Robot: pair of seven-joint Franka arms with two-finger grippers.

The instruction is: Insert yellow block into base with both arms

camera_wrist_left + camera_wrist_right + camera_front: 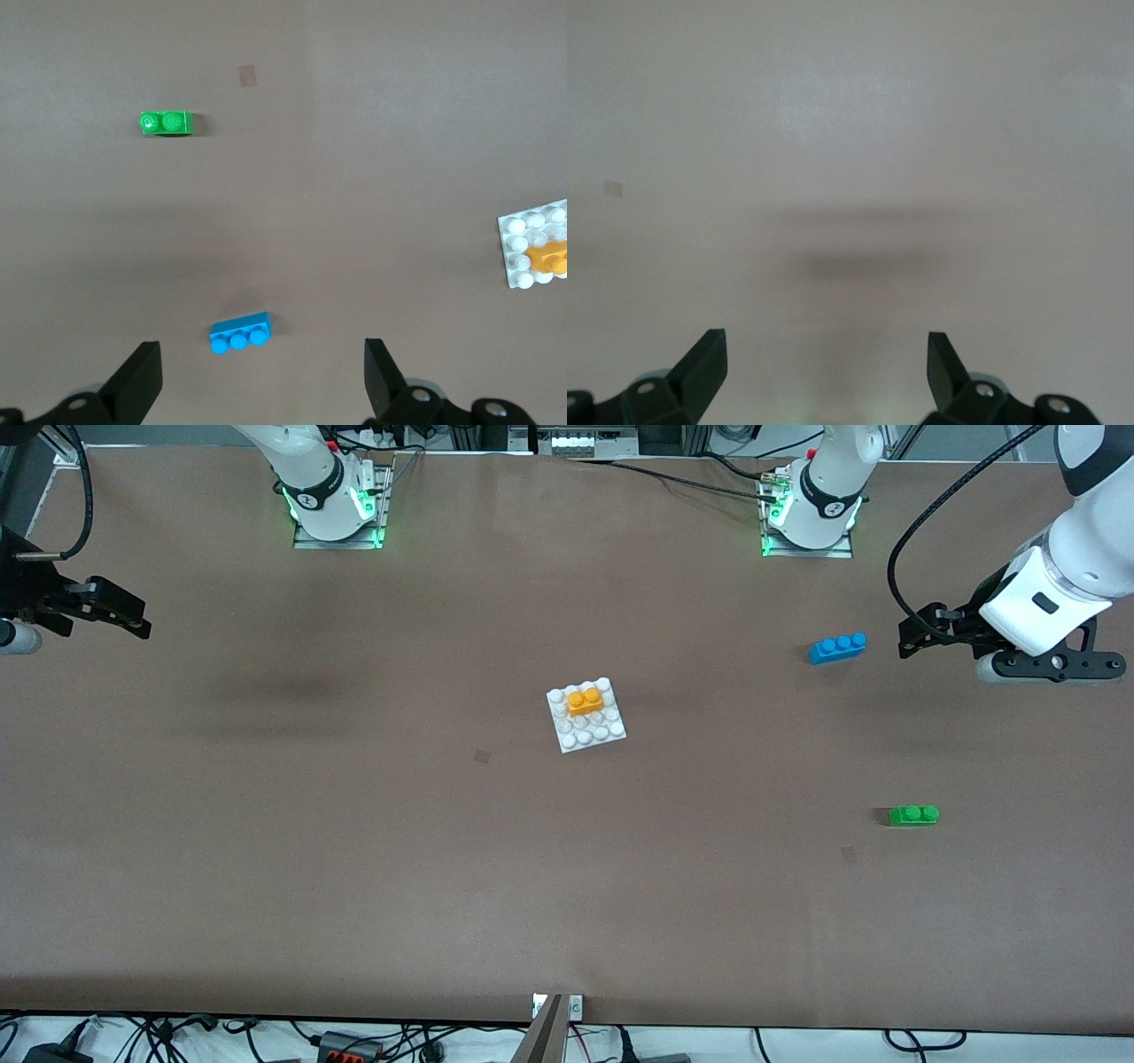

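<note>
Right, yellow block [585,701] is seated on the base [586,716], on the stud rows farthest from the front camera, mid-bench. Neither gripper is touching it.

Left gripper [921,636] hangs over the bench [443,850] at the left arm's end, fingers [137,381] spread wide, holding nothing. Its wrist view has the blue brick [838,647] just off the fingertips, and the base with the block well apart toward the right arm's end.

Right gripper [111,611] hangs over bare bench at the right arm's end, fingers [709,363] also wide open and empty, well apart from the block.

Green brick [913,815] sits nearer the front camera than the blue one, toward the left arm's end, apart from everything.
</note>
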